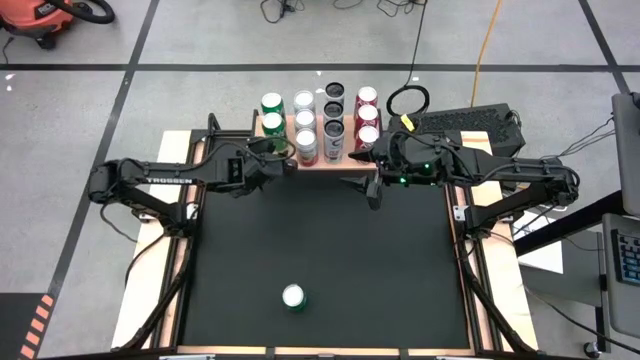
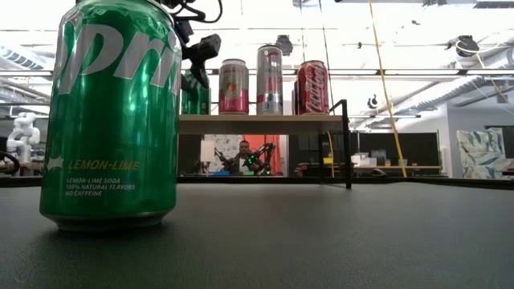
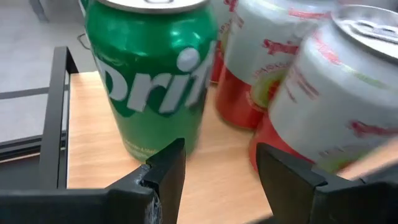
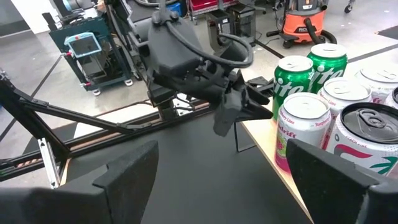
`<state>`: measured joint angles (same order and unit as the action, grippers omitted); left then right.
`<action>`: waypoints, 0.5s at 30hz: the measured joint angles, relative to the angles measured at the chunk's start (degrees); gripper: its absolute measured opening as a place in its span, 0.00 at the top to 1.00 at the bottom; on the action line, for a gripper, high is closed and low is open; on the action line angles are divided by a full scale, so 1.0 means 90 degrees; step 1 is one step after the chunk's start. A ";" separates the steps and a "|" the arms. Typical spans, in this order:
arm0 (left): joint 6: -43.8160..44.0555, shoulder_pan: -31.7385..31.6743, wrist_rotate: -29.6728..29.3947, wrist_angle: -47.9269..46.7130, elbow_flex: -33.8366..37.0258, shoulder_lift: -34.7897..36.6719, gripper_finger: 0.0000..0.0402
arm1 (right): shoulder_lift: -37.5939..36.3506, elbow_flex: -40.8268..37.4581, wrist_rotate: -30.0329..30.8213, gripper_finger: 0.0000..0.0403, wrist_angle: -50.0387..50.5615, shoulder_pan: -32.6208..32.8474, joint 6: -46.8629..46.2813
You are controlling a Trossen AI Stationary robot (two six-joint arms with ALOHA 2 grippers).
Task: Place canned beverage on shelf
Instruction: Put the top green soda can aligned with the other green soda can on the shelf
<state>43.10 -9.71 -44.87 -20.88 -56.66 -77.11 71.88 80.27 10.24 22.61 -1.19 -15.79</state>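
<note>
The shelf stands at the table's far edge and bears several upright cans in rows: green, white and red, black and red. Another green canned beverage stands upright on the black table near the front edge, large in the low view. My left gripper is open at the shelf's near left corner. Its fingers stand just before a green can with only the wood top between them. My right gripper hangs open above the table before the shelf's right half, holding nothing.
The cans on the shelf stand close together, and bare wood shows at its left end. The shelf's black metal frame runs along that end. Wooden side rails border the table. Black table top lies open between the shelf and the near can.
</note>
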 joint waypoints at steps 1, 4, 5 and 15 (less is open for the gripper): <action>-0.0001 -0.0030 -0.0018 0.0033 0.0000 -0.0040 0.51 | 0.0000 0.0000 -0.0002 0.18 0.0000 0.0000 0.0002; -0.0002 -0.0093 -0.0023 0.0220 0.0002 -0.0144 0.51 | 0.0000 0.0000 -0.0002 0.18 0.0002 0.0000 0.0002; -0.0016 -0.0106 -0.0026 0.0349 0.0002 -0.0162 0.51 | 0.0000 0.0000 -0.0002 0.18 0.0000 0.0000 0.0002; -0.0348 -0.0332 -0.0062 0.0504 0.0002 -0.0167 0.51 | 0.0000 0.0000 -0.0002 0.18 0.0000 0.0005 0.0000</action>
<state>39.97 -12.70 -45.43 -16.34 -56.64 -78.61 71.88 80.27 10.22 22.61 -1.15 -15.79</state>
